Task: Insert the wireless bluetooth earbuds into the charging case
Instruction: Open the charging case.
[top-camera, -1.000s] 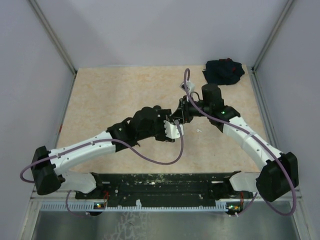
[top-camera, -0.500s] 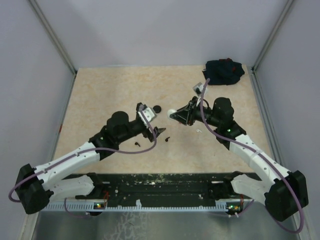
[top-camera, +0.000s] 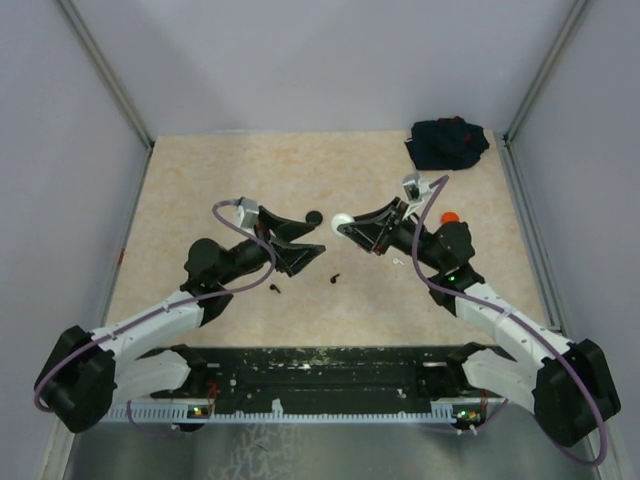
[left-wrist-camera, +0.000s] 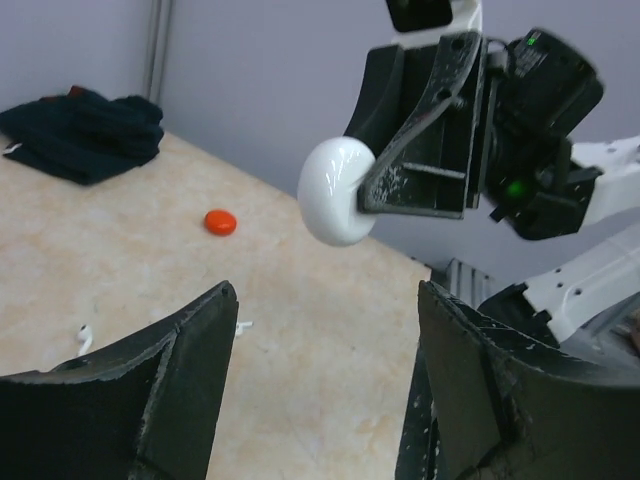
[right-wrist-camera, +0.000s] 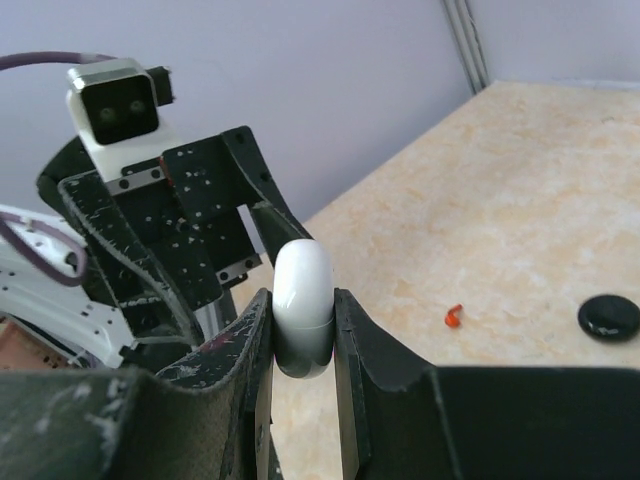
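The white charging case (left-wrist-camera: 337, 190) is clamped by its flat sides between the fingers of the right gripper (top-camera: 350, 229), which is closed on it and raised above the beige table (top-camera: 200, 190). A seam is seen running round the case. The left gripper (left-wrist-camera: 326, 300) is held wide open, its two fingers spread and pointed toward the case, from which it is kept apart.

The earbuds are seen lying loose on the table. Two black earbuds (top-camera: 333, 277) are found on the near part of the table, between the two arms, the second one (top-camera: 274, 289) further left. A white earbud (top-camera: 398, 262) is seen just beside the right arm, and a red earbud (right-wrist-camera: 453, 316) is shown in the right wrist view.

A black puck (top-camera: 314, 216) is seen near the upper left finger, and a red puck (top-camera: 450, 215) beyond the right wrist. A dark cloth (top-camera: 447, 143) is bunched in the far right corner.
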